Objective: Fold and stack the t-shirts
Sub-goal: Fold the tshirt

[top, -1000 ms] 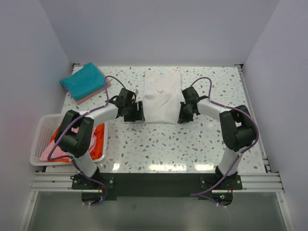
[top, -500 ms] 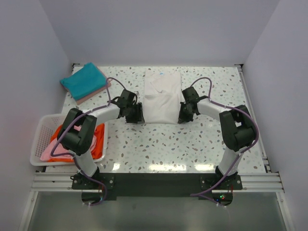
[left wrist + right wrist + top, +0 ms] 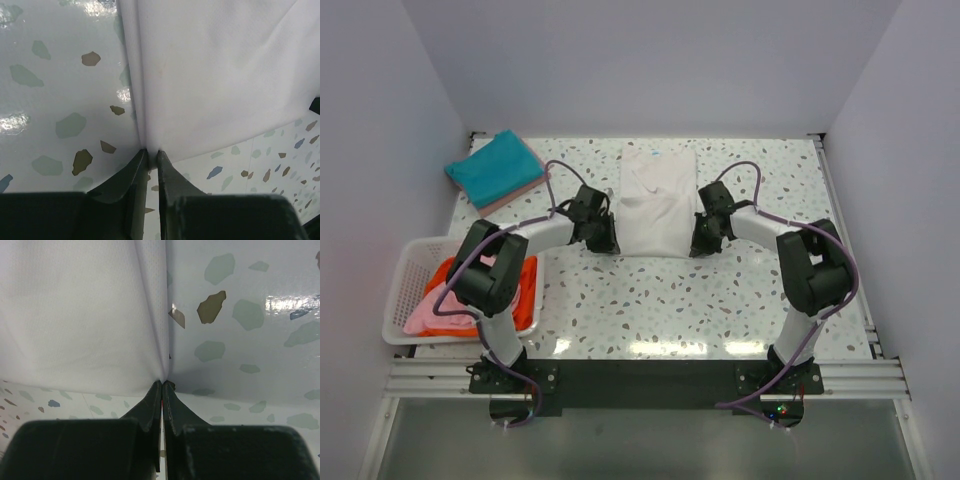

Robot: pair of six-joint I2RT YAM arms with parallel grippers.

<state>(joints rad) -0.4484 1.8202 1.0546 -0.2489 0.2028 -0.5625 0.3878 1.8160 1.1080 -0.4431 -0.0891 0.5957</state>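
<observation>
A white t-shirt (image 3: 656,200), folded into a long strip, lies flat at the middle back of the table. My left gripper (image 3: 608,243) is at its near left corner. In the left wrist view the jaws of that gripper (image 3: 151,151) are pinched narrow on the corner of the white cloth (image 3: 215,75). My right gripper (image 3: 698,243) is at the near right corner. Its wrist view shows this gripper (image 3: 163,383) shut, with the white cloth (image 3: 75,315) bunched at its tips. A folded teal t-shirt (image 3: 492,167) lies on a pink one (image 3: 516,197) at the back left.
A white lattice basket (image 3: 405,268) stands at the left edge, holding an orange t-shirt (image 3: 525,290) and a pink t-shirt (image 3: 428,314). White walls close in the speckled table (image 3: 650,300) on three sides. A rail runs along the near edge.
My left gripper slid right onto the shirt's near left corner and its jaws closed on it. The right gripper's jaws finished closing; that arm stayed in place.
</observation>
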